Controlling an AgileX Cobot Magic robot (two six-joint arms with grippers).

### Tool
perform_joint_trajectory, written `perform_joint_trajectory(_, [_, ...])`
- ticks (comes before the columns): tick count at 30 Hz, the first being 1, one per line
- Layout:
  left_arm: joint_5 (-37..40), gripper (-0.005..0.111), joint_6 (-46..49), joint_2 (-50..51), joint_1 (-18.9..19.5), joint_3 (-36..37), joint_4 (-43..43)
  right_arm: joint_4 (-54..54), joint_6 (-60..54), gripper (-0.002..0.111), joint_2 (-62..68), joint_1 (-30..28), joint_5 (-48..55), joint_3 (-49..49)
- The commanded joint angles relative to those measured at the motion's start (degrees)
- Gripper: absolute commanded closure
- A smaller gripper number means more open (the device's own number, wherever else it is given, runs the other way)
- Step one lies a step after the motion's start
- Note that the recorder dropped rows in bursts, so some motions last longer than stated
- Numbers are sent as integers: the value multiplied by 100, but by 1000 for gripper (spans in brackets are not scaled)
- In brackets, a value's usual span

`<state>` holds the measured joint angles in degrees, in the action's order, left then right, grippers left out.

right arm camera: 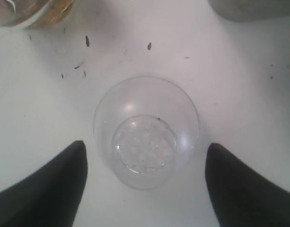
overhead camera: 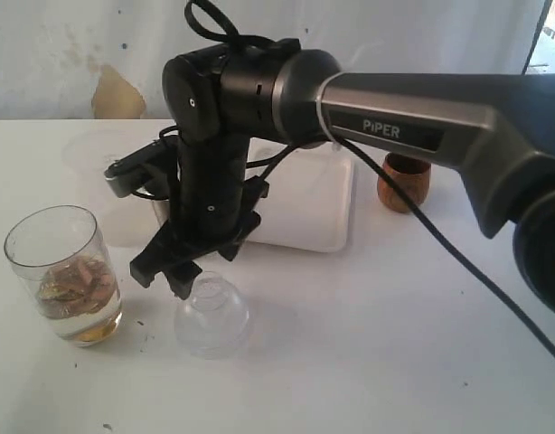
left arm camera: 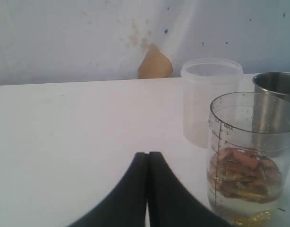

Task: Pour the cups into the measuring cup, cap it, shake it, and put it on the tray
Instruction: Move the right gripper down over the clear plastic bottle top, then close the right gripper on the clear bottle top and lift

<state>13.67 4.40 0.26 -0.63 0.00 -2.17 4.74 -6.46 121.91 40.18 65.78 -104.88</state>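
On the counter (overhead camera: 368, 362), your right tool (right arm camera: 145, 147) hangs spread over the dome lid (right arm camera: 146, 135); your left tool (left arm camera: 148, 163) is pressed together. The measuring cup (overhead camera: 62, 271) looks filled; capping, shaking and placing remain.

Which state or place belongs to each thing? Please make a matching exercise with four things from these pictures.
Things:
1. measuring cup
2. dome lid
3. wooden cup
4. left gripper

States or places:
A. shut, holding nothing
B. stands beside the tray
C. holds liquid with brownish pieces
D. lies under the open right gripper

Pairs: 1-C, 2-D, 3-B, 4-A
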Motion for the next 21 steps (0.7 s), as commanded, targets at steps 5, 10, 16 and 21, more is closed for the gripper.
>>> perform_joint_trajectory(5, [-32,107,-24,-26,-8,0,-18,-30,174,47,215,-21,410,-33])
perform_joint_trajectory(10, [-32,107,-24,-26,-8,0,-18,-19,174,49,274,-21,285,-22])
perform_joint_trajectory(16, [-32,107,-24,-26,-8,0,-18,-7,206,51,274,-21,224,-33])
perform_joint_trajectory(21, [-32,107,-24,-26,-8,0,-18,39,293,54,274,-21,224,-33])
